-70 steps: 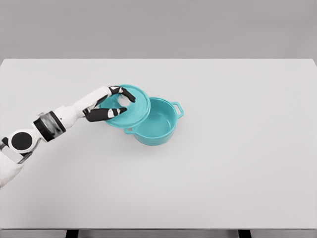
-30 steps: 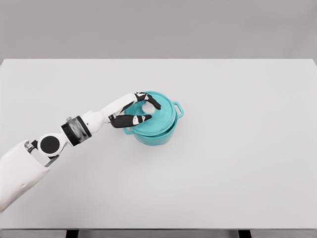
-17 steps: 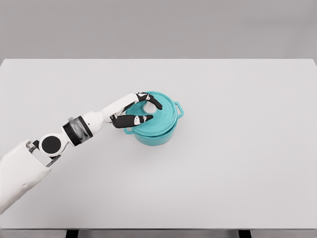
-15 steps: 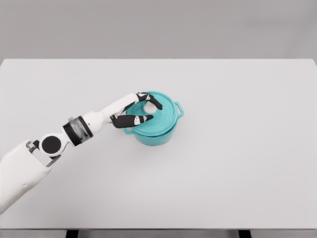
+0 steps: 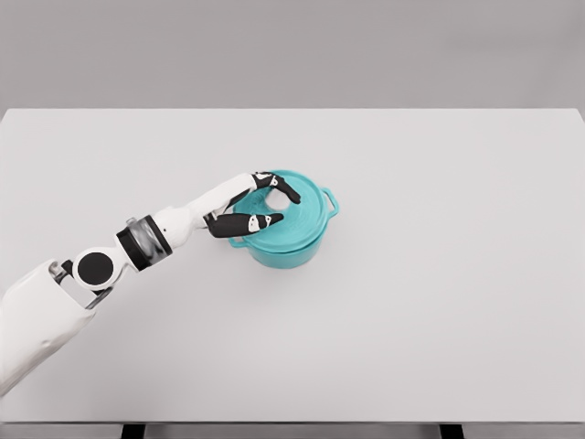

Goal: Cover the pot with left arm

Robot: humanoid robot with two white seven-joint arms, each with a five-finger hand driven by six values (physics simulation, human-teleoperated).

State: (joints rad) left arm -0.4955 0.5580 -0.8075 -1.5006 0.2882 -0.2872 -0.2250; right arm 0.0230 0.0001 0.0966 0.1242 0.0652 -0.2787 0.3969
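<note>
At the lower left the white left arm is cut off by the picture's edge, its shoulder out of sight. It reaches up and right across the plain white bench (image 5: 411,329) to the left hand (image 5: 249,203), whose black-tipped fingers (image 5: 259,221) curl around the small white knob (image 5: 272,198) of the round teal lid (image 5: 288,215). The knob is mostly visible between thumb and fingers. The lid sits on the teal two-handled pot (image 5: 285,247), covering its opening; only the pot's lower wall and its loop handles show. Whether the lid is fully seated on the rim is hard to make out.
</note>
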